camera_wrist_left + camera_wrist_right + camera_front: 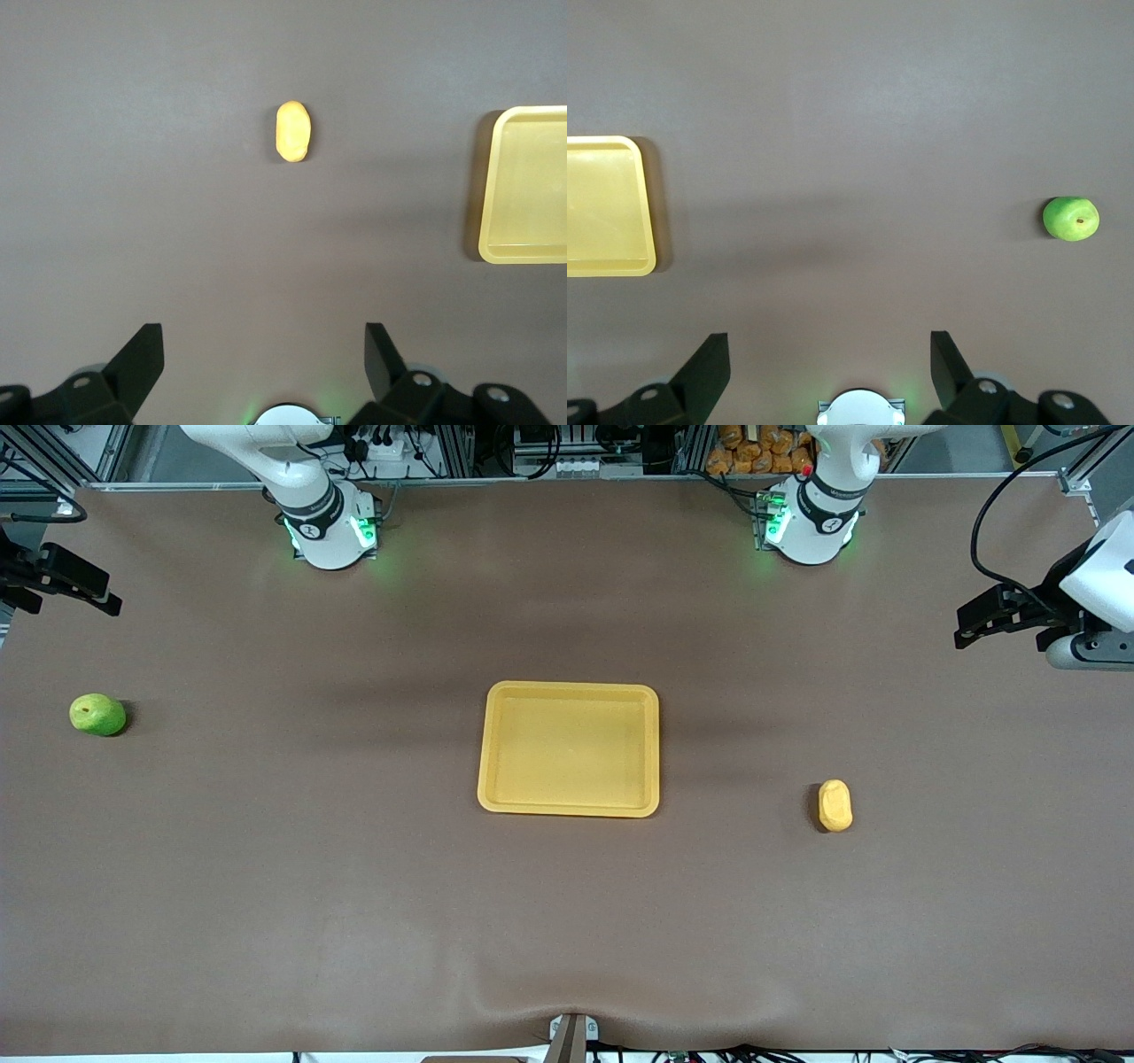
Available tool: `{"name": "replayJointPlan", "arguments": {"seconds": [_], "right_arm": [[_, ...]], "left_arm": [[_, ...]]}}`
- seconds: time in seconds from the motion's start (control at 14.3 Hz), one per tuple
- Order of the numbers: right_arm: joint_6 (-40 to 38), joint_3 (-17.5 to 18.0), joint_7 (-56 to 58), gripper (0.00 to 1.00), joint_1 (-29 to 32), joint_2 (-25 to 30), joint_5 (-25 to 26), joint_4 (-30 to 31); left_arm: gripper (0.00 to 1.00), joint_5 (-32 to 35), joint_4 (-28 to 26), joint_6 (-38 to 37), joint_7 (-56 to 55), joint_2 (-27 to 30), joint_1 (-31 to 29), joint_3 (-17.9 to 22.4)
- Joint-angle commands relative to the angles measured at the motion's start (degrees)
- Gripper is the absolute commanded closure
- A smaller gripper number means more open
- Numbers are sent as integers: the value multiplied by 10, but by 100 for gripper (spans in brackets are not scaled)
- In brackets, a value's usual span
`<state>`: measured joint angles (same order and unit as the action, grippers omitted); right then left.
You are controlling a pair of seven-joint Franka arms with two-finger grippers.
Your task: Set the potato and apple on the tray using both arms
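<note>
The yellow-orange tray [570, 687] lies at the middle of the table, with nothing in it. The green apple [97, 715] rests on the table toward the right arm's end. The potato [835, 805] lies toward the left arm's end, a little nearer the front camera than the tray. My left gripper [966, 631] hangs high over the table's left-arm end, open and holding nothing. In its wrist view the potato [293, 132] and the tray's rim [489, 177] show well ahead of the left gripper [264, 354]. My right gripper [108, 600] hangs open over the right-arm end. The apple [1071, 219] and tray rim [647, 204] lie away from the right gripper [830, 354].
Brown matting covers the whole table. The two arm bases [332, 527] [811, 522], lit green, stand at the table's edge farthest from the front camera, with cables and frame parts past that edge. A small metal bracket [571, 1036] sits at the near edge.
</note>
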<state>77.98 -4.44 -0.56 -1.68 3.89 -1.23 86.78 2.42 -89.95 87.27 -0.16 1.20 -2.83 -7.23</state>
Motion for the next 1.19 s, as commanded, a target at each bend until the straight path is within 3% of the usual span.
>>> {"name": "replayJointPlan", "arguments": {"seconds": [0.0, 0.77, 1.12], "right_arm": [[7, -1, -1, 0, -3, 16, 8, 18], [5, -7, 0, 0, 0, -9, 10, -3], [7, -9, 0, 0, 20, -40, 15, -4]], "left_arm": [[0, -6, 0, -8, 8, 3, -2, 0], [0, -7, 0, -9, -3, 3, -3, 1], [0, -7, 1, -54, -63, 8, -2, -3]]}}
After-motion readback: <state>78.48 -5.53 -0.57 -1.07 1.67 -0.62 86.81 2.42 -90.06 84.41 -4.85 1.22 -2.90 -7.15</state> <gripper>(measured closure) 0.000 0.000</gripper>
